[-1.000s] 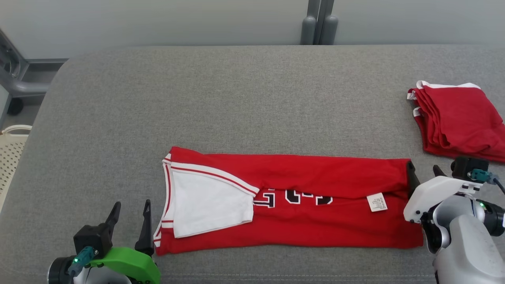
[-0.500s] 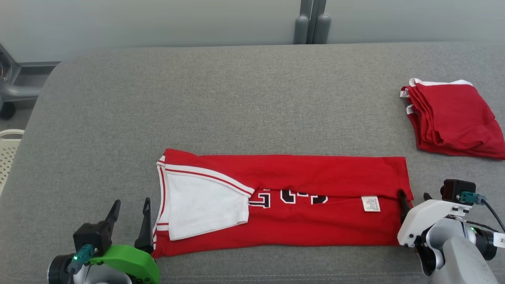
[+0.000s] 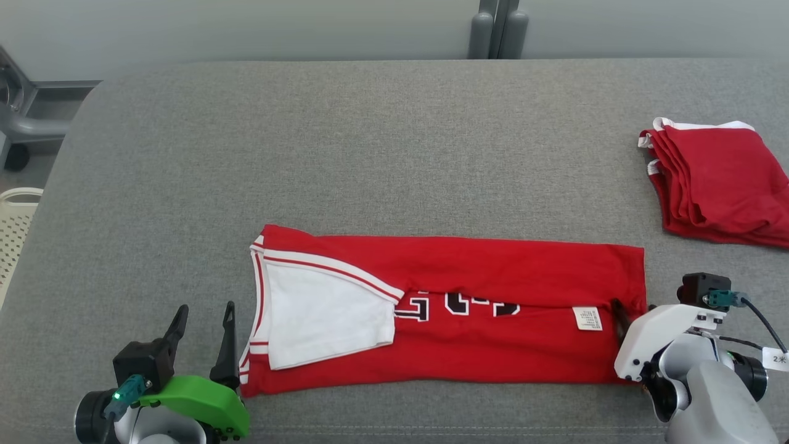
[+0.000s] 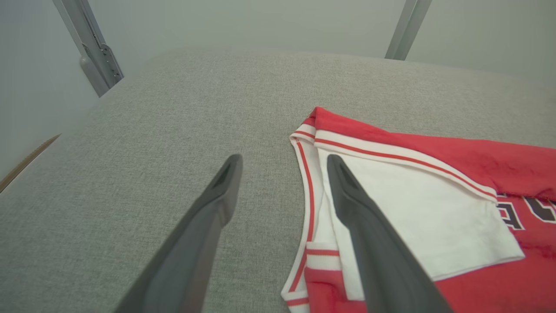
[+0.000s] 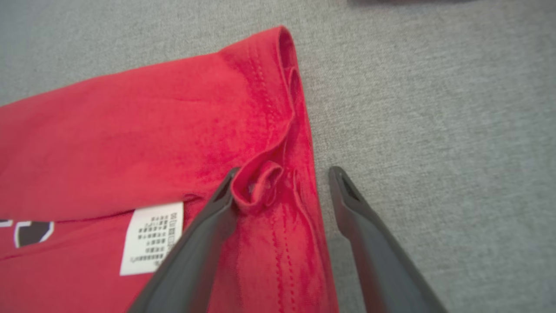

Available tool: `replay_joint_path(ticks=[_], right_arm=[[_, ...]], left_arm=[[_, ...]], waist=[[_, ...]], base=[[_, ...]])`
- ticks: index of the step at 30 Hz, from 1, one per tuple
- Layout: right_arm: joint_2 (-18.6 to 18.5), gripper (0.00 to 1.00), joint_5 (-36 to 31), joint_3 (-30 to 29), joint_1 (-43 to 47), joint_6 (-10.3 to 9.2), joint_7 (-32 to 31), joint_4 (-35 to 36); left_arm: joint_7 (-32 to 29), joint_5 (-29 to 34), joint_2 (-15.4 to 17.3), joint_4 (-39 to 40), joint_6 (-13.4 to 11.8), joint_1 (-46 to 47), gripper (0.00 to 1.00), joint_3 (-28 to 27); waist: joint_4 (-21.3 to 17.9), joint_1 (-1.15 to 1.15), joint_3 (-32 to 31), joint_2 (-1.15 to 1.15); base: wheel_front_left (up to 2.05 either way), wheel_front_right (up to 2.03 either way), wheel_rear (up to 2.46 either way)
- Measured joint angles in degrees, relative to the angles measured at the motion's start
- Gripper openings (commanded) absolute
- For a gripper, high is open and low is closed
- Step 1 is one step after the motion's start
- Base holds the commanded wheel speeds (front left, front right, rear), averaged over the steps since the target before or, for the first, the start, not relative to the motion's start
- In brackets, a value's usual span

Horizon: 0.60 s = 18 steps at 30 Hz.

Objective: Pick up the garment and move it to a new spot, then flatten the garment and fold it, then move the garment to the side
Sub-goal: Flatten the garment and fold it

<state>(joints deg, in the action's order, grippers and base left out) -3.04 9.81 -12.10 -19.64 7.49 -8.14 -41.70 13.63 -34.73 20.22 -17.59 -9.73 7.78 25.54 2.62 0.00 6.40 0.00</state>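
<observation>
1. The right pincer point(image 5: 284, 174) stands released, with a clear gap between its two dark fingers. In the right wrist view it straddles the end hem of the red shirt point(image 3: 493, 271): one finger presses against a small bunched loop of cloth, the other rests over bare fabric surface just beside the hem.
2. The left pincer point(image 4: 283, 161) is likewise released and holds nothing. It sits at the lower left of the head view, by the shirt's white-and-red striped collar end.
3. The shirt lies flat as a long folded band across the lower middle of the head view, with a white panel at its left end.
4. It rests on a grey woven padded surface point(image 3: 370, 154) with rounded corners.
5. A stack of folded red clothes point(image 3: 721, 179) lies at the right edge, close to the shirt's far right corner.
6. Beyond the surface are a pale wall point(image 3: 246, 31) and grey posts point(image 3: 498, 28). A cream perforated basket point(image 3: 15, 228) shows at the left edge.
7. A white care label point(image 5: 152, 237) is sewn near the hem; its print is too small to read.
8. The black, white-edged lettering point(image 3: 456, 305) is half covered by the fold and unreadable.
9. A small tag point(image 3: 775, 357) on the right arm's cable reads "2米".
</observation>
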Motion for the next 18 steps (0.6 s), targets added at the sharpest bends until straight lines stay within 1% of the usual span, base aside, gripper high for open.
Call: replay_joint_path(ticks=[1,6,9,14,18], right_arm=[[-0.01,0.00,-0.29,0.05,-0.10,0.00,-0.55,0.00],[0.26,0.00,-1.29,-0.25,-0.26,0.07,-2.15,0.31],[0.40,0.00,-2.35,-1.70,0.19,0.10,-2.44,1.24],[0.57,0.00,-4.05,-7.05,0.62,0.11,-2.74,4.31],[0.40,0.00,-6.68,-11.73,0.66,0.08,-4.41,8.80]], left_arm=[[0.03,0.00,0.00,-0.04,0.00,0.01,1.00,0.01],[0.04,-0.25,-0.02,-0.02,-0.03,0.02,1.00,0.07],[0.05,-0.43,0.02,-0.15,-0.08,0.01,1.00,0.03],[0.14,-0.53,0.14,-0.12,-0.27,-0.03,1.00,-0.11],[0.32,-0.62,0.22,-0.43,-0.26,-0.03,1.00,-0.14]], waist=[[0.06,0.00,-0.01,0.00],[0.15,0.00,-0.35,0.00],[0.10,0.00,-0.70,0.00],[-0.32,0.00,-1.12,0.00],[-0.59,0.00,-1.44,0.00]], base=[[0.00,0.00,0.00],[0.00,0.00,0.00],[0.00,0.00,0.00],[0.00,0.00,0.00],[0.00,0.00,0.00]])
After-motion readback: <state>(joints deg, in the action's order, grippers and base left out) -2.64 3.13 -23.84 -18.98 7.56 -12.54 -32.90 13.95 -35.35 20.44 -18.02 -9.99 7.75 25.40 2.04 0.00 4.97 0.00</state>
